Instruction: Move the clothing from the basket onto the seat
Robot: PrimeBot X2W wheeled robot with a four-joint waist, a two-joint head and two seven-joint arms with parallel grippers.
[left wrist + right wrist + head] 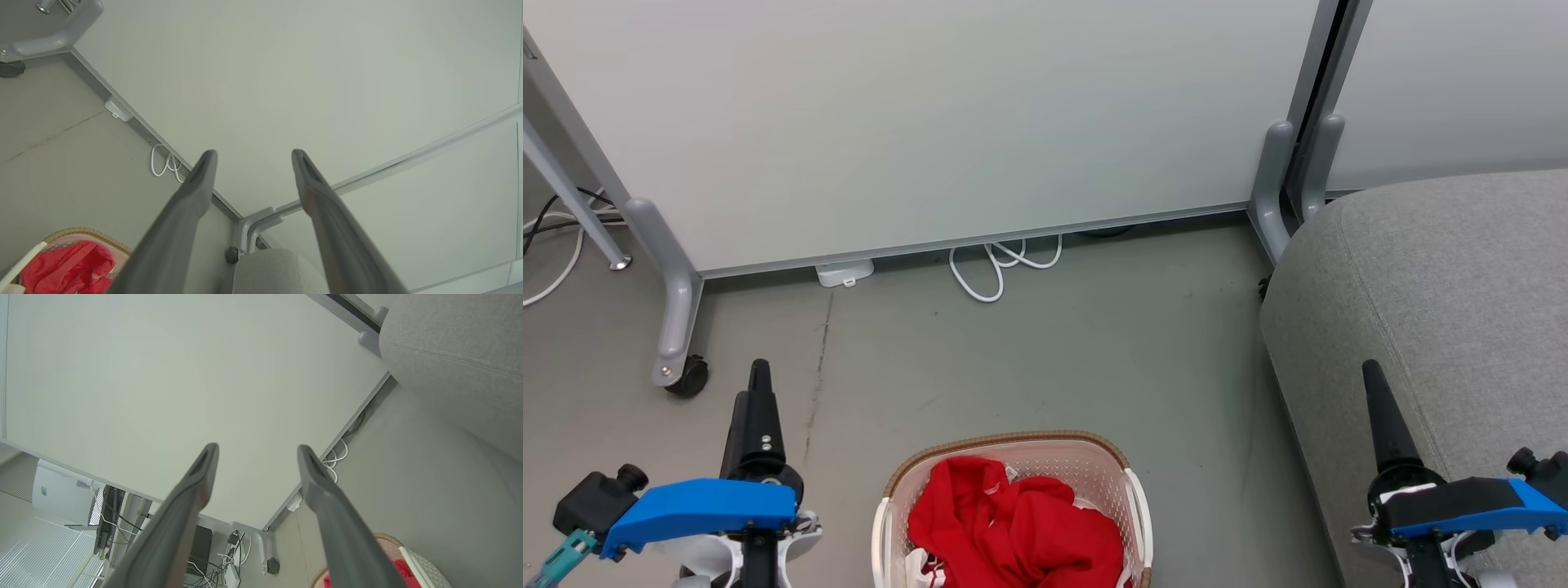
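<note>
Caught at the outset of the task, with nothing yet transferred. Found the laundry basket (1086, 467) standing on the bare floor (1054, 351), well apart from the floor's far edge along the foot of the pale partition panel (931, 122), and roughly midway between the two arms. Saw the red clothing (1013, 531) heaped inside the basket, with a scrap of white fabric at its lower left; could not tell the state of the heap's near part, cut off by the head view's bottom edge. Placed the grey upholstered seat (1445, 286) at the floor's right side, near the basket but apart from it, its visible top bare of any garment. Showed the left gripper (252, 154) with fingers spread wide and nothing between them, aimed toward the partition rather than down at the basket. Showed the right gripper (257, 449) likewise, fingers parted and empty, seen against the seat's side in the head view. Noted a looped white cable (1005, 263) at the floor's far edge and a caster (689, 377) under the partition's foot, both well apart from the basket. Judged the whole job as outstanding: reaching into the basket, gripping the garments, carrying them rightward and laying them on the seat.
</note>
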